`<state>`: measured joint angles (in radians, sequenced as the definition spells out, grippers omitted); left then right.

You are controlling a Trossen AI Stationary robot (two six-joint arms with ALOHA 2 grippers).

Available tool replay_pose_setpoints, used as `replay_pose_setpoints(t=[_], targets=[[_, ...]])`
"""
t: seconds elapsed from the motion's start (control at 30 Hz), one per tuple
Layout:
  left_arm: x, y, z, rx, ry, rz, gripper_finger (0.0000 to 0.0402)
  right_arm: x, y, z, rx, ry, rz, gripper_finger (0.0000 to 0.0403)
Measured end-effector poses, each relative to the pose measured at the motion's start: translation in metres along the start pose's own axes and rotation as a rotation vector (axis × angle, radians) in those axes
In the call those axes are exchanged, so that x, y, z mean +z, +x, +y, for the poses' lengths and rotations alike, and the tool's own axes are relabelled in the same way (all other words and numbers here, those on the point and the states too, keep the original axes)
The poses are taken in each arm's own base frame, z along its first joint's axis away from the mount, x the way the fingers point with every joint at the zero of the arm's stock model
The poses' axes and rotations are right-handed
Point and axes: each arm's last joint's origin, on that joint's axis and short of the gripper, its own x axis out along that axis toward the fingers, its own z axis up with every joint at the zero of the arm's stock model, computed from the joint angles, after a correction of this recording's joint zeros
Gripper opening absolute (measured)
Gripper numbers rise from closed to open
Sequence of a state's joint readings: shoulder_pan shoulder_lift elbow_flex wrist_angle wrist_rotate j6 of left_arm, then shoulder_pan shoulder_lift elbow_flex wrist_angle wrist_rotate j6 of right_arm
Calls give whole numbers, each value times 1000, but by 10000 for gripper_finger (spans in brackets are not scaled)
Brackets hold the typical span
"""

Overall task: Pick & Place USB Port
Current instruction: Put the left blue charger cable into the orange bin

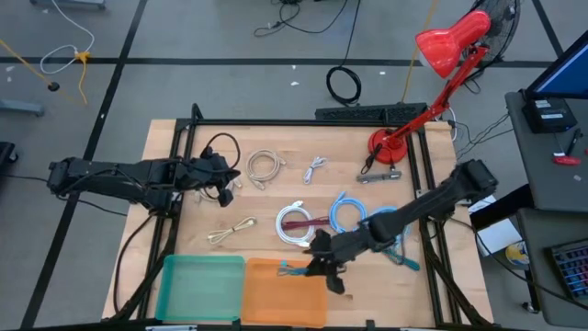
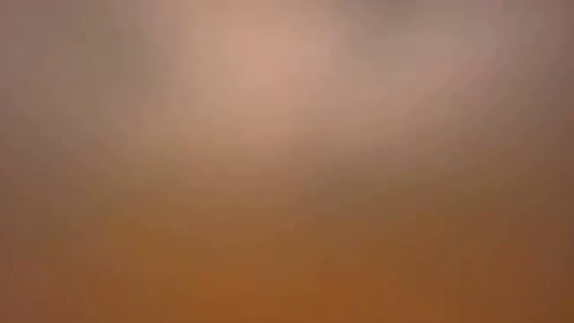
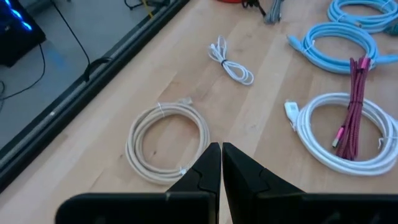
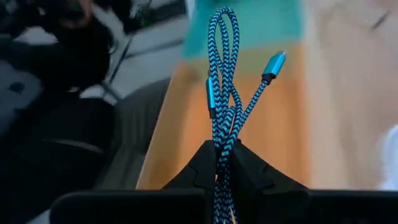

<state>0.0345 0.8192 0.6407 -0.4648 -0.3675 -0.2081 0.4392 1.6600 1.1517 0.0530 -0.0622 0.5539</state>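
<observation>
A blue-and-black braided USB cable (image 4: 222, 81), folded into a bundle, is in my right gripper (image 4: 224, 155), which is shut on it over the orange tray (image 1: 276, 296) near the table's near edge. In the high view the cable (image 1: 292, 269) sticks out of the right gripper (image 1: 317, 267) above the tray's far rim. My left gripper (image 1: 235, 180) is shut and empty, hovering at the table's left side beside a beige coiled cable (image 3: 166, 143). The low view is blocked by an orange blur. My right gripper pinches the folded cable bundle (image 4: 222, 144) between its two fingers, several strands together. It comes from the table's right, slanting down. The looped end (image 4: 225, 18) and a blue connector (image 4: 273, 63) stand out past the fingertips, over the orange tray.
A green tray (image 1: 202, 287) sits left of the orange one. On the table lie a white coil (image 1: 296, 227) with a magenta cable (image 3: 353, 93), blue coils (image 1: 347, 211), a small white cable (image 1: 315, 168), a beige cable (image 1: 231, 230) and a red lamp (image 1: 432, 83).
</observation>
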Motion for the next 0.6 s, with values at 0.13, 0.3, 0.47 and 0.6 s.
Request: replay_pose_setpoints(t=[0.13, 0.3, 0.47, 0.6], targets=[[2, 0, 1, 3, 18, -19, 21, -1, 26, -14, -49, 55, 83, 13], [3, 1, 2, 6, 39, -22, 21, 4, 51, -24, -44, 82, 137, 14], [2, 1, 2, 6, 54, -19, 21, 2, 62, -28, -8, 120, 192, 14], [2, 1, 2, 6, 54, -15, 21, -4, 61, -29, -48, 136, 229, 15]])
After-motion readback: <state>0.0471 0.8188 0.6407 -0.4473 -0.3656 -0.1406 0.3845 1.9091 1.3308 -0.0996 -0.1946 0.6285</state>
